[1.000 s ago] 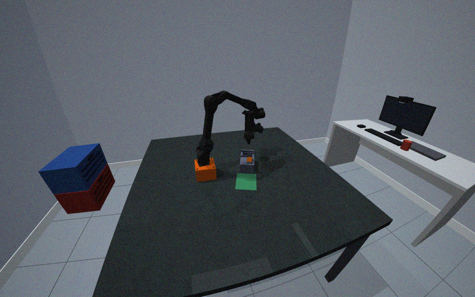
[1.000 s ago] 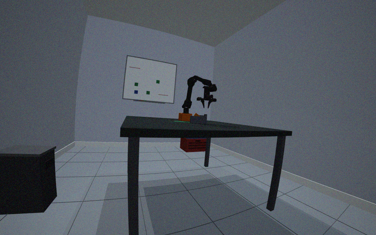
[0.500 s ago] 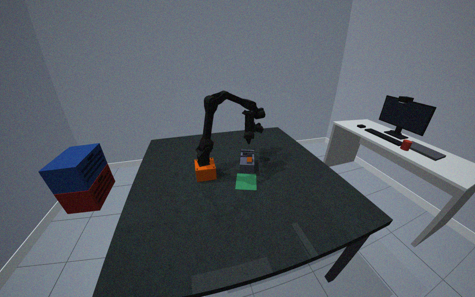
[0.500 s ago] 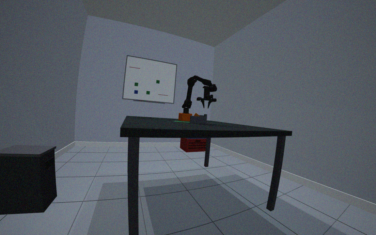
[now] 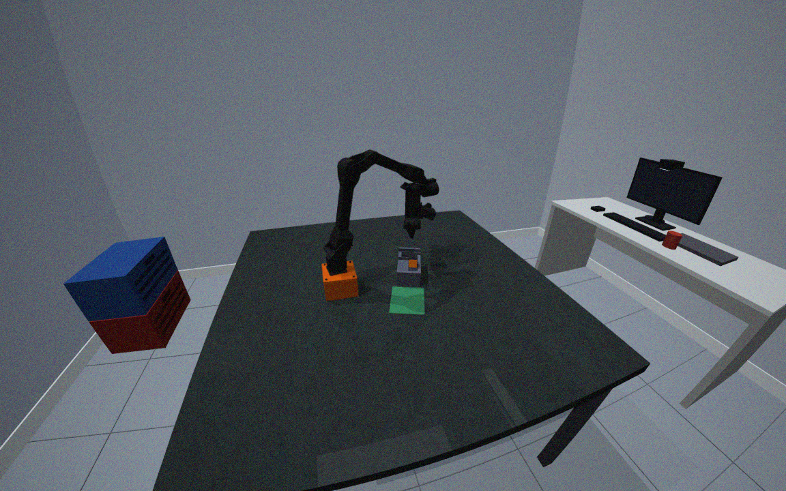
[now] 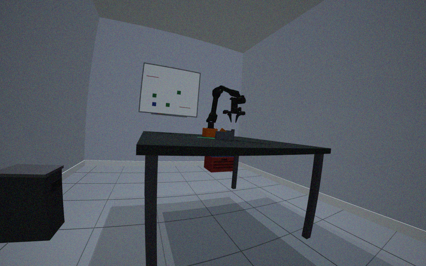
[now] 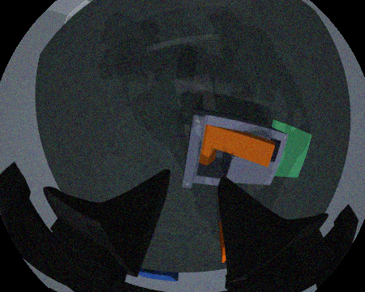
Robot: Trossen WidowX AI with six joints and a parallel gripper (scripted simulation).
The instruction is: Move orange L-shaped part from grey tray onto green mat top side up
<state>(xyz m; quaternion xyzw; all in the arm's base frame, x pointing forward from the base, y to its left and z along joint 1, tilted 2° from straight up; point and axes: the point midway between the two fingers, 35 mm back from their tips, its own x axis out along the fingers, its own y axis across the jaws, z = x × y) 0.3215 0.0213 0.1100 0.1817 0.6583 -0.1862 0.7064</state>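
Observation:
The grey tray stands on the dark table, with the green mat (image 5: pixel 407 300) just in front of it. The orange L-shaped part (image 5: pixel 412 262) lies in the tray's pocket; in the side view its one end (image 6: pixel 222 129) sticks up above the tray (image 6: pixel 225 135) on the mat's side. In the wrist view the part (image 7: pixel 234 146) shows its L shape inside the tray (image 7: pixel 234 157), with the mat (image 7: pixel 293 154) to the right. My gripper (image 5: pixel 411 233) (image 7: pixel 195 178) hangs well above the tray, pointing down, fingers partly apart and empty.
The arm's orange base (image 5: pixel 340 280) stands left of the tray. A blue and red box (image 5: pixel 128 294) sits off the table to the left, and a white desk (image 5: pixel 677 256) with a monitor to the right.

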